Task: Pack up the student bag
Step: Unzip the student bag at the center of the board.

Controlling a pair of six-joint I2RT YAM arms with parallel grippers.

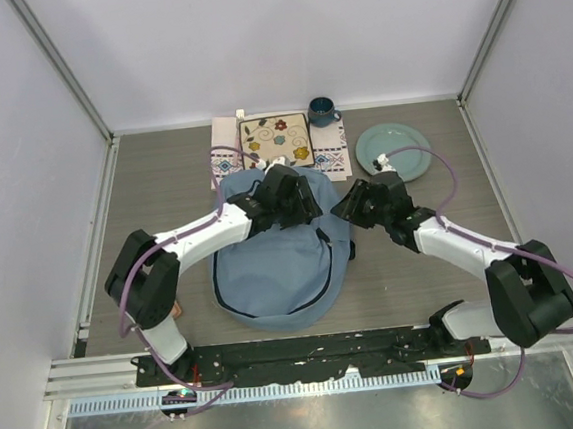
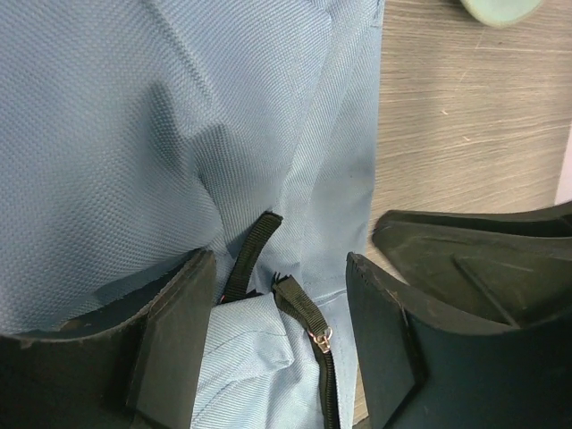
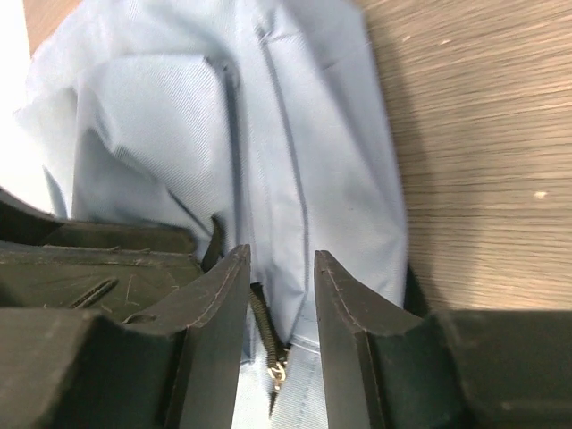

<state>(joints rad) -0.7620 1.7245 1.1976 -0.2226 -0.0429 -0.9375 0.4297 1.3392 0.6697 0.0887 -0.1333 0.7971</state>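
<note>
**Kim:** Count on the table?

**Ravi:** Two arms. One student bag, one white patterned mat, one flower-print square pad, one dark blue mug and one green plate.

**Kim:** Where's the bag?

**Ravi:** Lying flat at table centre, just in front of the arm bases. From the bag, the mat is at 12 o'clock and tucked under the bag's far edge, with the pad on top of it. The mug is at 1 o'clock, the plate at 2.

**Kim:** Contents?

**Ravi:** Bag interior isn't visible. Can't see into the mug from this angle either.

**Kim:** Fingers?

**Ravi:** Left gripper is over the bag's upper right part, released. Its fingers are wide apart, with a black strap and the zipper pull lying loose in the gap. Right gripper is at the bag's 2 o'clock edge, fingers partly closed. Blue fabric and a zipper fill the gap, but I can't tell if it's pinching them or just sitting over them.

**Kim:** Edges, room?

**Ravi:** White walls close off 9, 12 and 3 o'clock. Bare wood shows at 9 and at 4 o'clock of the bag. The bag's near edge is close to the table's near edge.
</note>
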